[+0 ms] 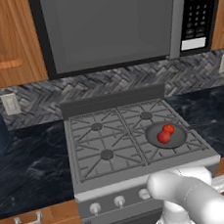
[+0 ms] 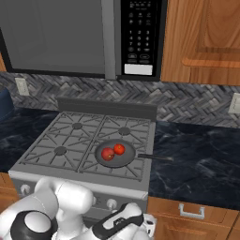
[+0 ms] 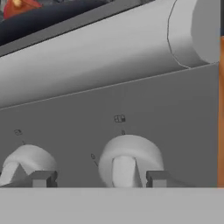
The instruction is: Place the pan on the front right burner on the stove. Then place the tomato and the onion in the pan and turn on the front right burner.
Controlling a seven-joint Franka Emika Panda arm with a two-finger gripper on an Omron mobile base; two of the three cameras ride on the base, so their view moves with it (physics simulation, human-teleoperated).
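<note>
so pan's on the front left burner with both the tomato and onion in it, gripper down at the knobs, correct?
Not quite. The pan sits on the front right burner, not the front left; the left base view shows it on the stove's right half, nearest the knobs. The rest holds: two red round items lie in it, and the hand view shows the gripper at a knob.

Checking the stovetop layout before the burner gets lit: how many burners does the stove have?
4, each under grey grates: back left, back right, front left, and the front right burner, hidden beneath the pan holding two red items.
</note>
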